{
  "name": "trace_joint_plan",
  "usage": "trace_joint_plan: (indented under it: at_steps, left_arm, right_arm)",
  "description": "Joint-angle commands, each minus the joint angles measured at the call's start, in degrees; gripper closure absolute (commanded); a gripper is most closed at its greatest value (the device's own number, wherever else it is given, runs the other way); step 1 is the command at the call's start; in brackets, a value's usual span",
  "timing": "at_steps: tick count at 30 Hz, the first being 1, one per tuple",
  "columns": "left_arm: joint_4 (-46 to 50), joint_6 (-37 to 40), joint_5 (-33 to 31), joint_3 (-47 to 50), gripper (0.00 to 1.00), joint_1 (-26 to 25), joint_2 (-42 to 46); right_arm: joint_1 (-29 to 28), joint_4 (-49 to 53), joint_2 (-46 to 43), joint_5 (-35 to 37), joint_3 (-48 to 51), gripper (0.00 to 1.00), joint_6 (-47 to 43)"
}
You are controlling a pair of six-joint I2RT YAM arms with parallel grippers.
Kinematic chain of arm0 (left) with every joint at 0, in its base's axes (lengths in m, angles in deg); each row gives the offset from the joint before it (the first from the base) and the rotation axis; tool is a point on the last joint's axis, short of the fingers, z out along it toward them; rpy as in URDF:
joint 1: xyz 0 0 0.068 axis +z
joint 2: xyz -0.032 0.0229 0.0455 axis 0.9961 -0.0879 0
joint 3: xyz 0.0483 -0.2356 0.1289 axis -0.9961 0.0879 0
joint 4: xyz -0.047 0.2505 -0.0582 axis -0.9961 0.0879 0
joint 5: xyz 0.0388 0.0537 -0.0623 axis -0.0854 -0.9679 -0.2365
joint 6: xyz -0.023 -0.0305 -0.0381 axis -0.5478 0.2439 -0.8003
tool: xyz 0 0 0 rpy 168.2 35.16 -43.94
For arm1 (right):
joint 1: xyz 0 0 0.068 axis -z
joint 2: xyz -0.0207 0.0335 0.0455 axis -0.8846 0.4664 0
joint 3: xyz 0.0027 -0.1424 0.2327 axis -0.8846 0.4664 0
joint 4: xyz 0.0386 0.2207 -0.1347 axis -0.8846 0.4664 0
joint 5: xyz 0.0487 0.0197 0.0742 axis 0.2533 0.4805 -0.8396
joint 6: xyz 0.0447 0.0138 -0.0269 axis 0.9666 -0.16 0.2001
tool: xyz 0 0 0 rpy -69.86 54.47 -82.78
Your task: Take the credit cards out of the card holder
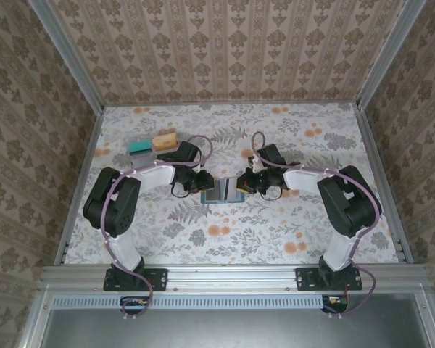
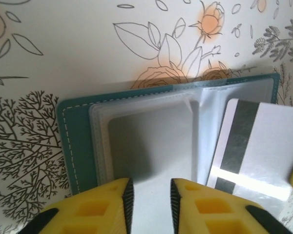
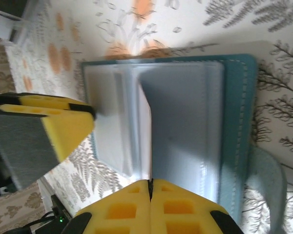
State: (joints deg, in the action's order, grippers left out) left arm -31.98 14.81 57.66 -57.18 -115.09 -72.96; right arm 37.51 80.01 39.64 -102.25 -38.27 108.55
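- While the card holder [image 1: 223, 190] lies open and flat at the middle of the table [image 1: 312, 217], both grippers meet over it.
- The left gripper's [image 2: 150, 195] jaws stand slightly spread over the holder's left page, whose clear sleeve [image 2: 146, 141] looks empty.
- The right gripper's [image 3: 150, 184] jaws are pressed together, pinching the dark-striped grey card [image 2: 254, 146] tilted over the right page.
- A teal-green card [image 1: 138, 146] and a tan-orange card [image 1: 164, 140] lie side by side near the table's far left corner.
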Motion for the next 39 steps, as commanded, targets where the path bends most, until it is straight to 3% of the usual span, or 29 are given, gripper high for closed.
trace_joint_plan:
  at_steps: [1, 7, 13, 17, 22, 29, 39]
  left_arm:
    - [1.14, -0.02, -0.19, -1.01, 0.66, -0.13, 4.27]
    - [-3.67, -6.02, 1.31, 3.04, 0.48, 0.28, 12.61]
    - [-11.40, -13.27, 4.97, 8.73, 0.28, 0.94, 21.29]
    - [-18.49, -20.05, 11.07, 11.25, 0.25, 1.73, 23.10]
    - [-27.32, -25.86, 16.94, 11.76, 0.25, 2.31, 23.94]
    - [-37.05, -30.23, 20.28, 12.97, 0.38, 3.61, 24.13]
    - [-39.40, -30.86, 22.01, 13.92, 0.80, 6.37, 24.11]
  right_arm:
    - [-0.10, -4.38, -4.64, -0.41, 1.62, 1.00, 2.37]
    - [-0.10, -10.03, -9.54, -2.78, 4.17, 1.00, 5.76]
    - [-0.10, -23.20, -11.62, -6.76, 5.03, 1.00, 16.08]
    - [-0.10, -32.20, -11.76, -8.14, 5.05, 1.00, 23.02]
    - [-0.10, -35.16, -12.41, -9.24, 3.95, 1.00, 26.33]
    - [-0.10, -35.70, -12.02, -10.21, 3.19, 1.00, 27.40]
    - [-0.10, -35.91, -11.10, -10.61, 2.61, 1.00, 27.91]
